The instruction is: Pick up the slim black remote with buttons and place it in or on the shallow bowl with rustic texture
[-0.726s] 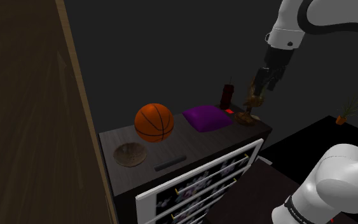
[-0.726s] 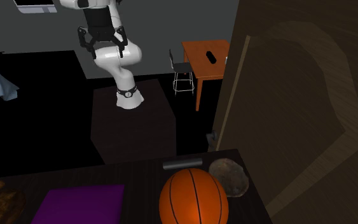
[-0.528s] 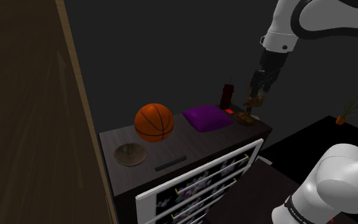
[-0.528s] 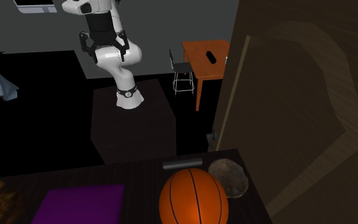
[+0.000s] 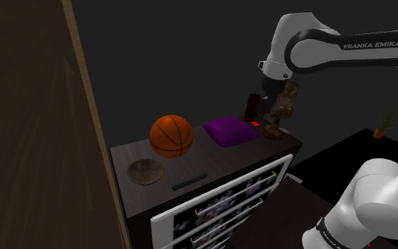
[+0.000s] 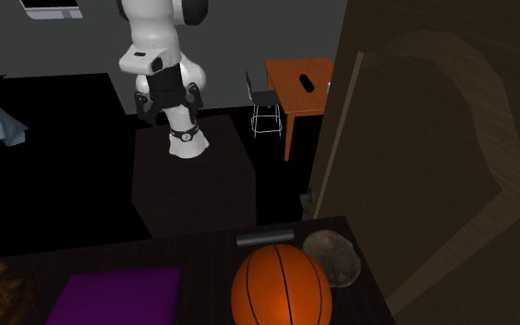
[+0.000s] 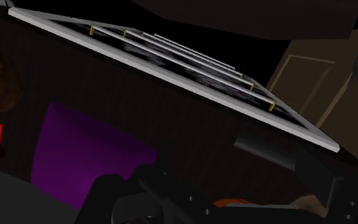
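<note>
The slim black remote (image 5: 190,182) lies flat near the front edge of the dark dresser top (image 5: 211,159). It also shows in the second exterior view as the remote (image 6: 265,236) and from the hand as the remote (image 7: 266,150). The shallow brown bowl (image 5: 145,172) sits beside it toward the shoulder view's left, with nothing in it; from the other side the bowl (image 6: 333,257) lies next to the ball. My gripper (image 5: 264,112) hangs open and holds nothing. It is high in front of the dresser, sideways between the cushion and the ball.
An orange basketball (image 5: 172,136) stands behind the bowl. A purple cushion (image 5: 230,131), a dark bottle (image 5: 251,106) and a brown statue (image 5: 283,106) fill the dresser's right half. A drawer front (image 5: 222,205) stands closed below. A wooden panel (image 5: 34,127) rises at the left.
The arm has swung toward the shoulder view's left and turned its wrist. The gripper has moved lower and slightly across in front of the dresser. The objects have stayed put.
</note>
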Available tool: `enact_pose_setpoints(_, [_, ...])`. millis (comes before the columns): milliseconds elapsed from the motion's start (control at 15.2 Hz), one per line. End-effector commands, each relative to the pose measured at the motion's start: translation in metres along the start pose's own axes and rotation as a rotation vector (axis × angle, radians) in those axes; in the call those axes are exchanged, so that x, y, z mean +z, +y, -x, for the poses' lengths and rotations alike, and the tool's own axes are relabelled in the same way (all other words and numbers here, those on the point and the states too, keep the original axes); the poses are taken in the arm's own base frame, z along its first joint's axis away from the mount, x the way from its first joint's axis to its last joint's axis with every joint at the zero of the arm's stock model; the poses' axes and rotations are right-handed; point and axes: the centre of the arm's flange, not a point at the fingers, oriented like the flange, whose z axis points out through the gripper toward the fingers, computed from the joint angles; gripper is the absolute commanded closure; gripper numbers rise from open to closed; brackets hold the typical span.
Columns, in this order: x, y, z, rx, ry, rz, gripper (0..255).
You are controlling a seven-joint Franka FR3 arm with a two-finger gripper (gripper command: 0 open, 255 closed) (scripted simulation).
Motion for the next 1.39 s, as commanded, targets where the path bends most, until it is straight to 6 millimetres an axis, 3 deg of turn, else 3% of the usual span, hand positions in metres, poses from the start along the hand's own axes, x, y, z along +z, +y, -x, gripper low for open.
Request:
enact_pose_setpoints(0, [0.022, -0.004, -0.014, -0.069, 0.007, 0.001, 0])
enact_pose_setpoints(660, [0.121, -0.043, -0.088, -0.399, 0.029, 0.005, 0])
enact_pose_setpoints(1320, [0.218, -0.103, -0.149, -0.729, 0.051, 0.010, 0])
